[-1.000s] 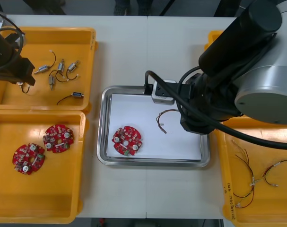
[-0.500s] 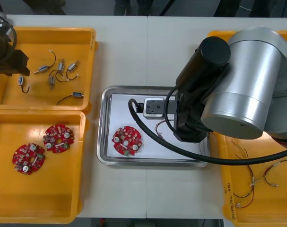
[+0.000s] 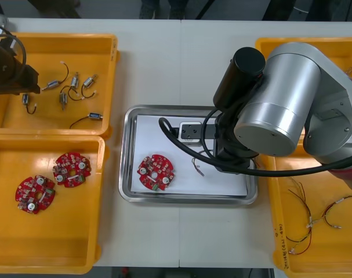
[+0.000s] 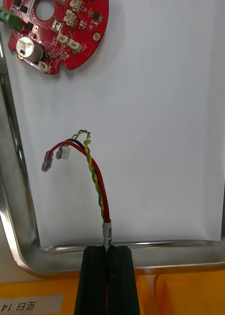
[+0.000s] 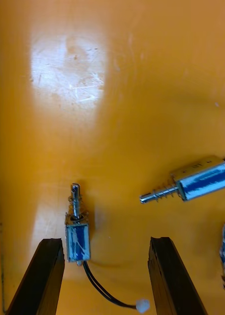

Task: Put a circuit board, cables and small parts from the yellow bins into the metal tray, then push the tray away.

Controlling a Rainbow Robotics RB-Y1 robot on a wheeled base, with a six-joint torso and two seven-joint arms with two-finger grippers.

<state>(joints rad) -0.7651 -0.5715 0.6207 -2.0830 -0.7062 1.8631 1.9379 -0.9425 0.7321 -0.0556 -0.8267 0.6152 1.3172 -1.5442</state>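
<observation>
Left of the metal tray [image 3: 124,174], two of the yellow bins [image 3: 106,43]: one up beyond the tray's far-left corner, one down by its near-left corner. Over the farther one, well apart from the tray, the left gripper [image 5: 105,243], fingers spread wide with nothing pinched. Between those fingers, close against one of them, a small metal part [image 5: 77,236] with a thin black wire trailing from it. Touching that finger or only beside it, hard to say. More small metal parts [image 3: 74,81] scattered in the same bin, on the side toward the tray. In the nearer bin left of the tray, two round red circuit boards [image 3: 72,169], flat and side by side.

Inside the tray, on its white floor, a third circuit board [image 3: 156,172], flat, toward the tray's left side. Right of it, also within the tray, a twisted red and yellow cable [image 4: 95,182], its loose end with small plugs curling toward that board but apart from it. Pinched at the other end by the right gripper [image 4: 108,248], fingers pressed tight on the white sleeve of the cable, just at the tray's right rim.

Right of the tray, the other two yellow bins [image 3: 277,243]. In the nearer one, thin red and black cables [image 3: 309,226] lying loose.
</observation>
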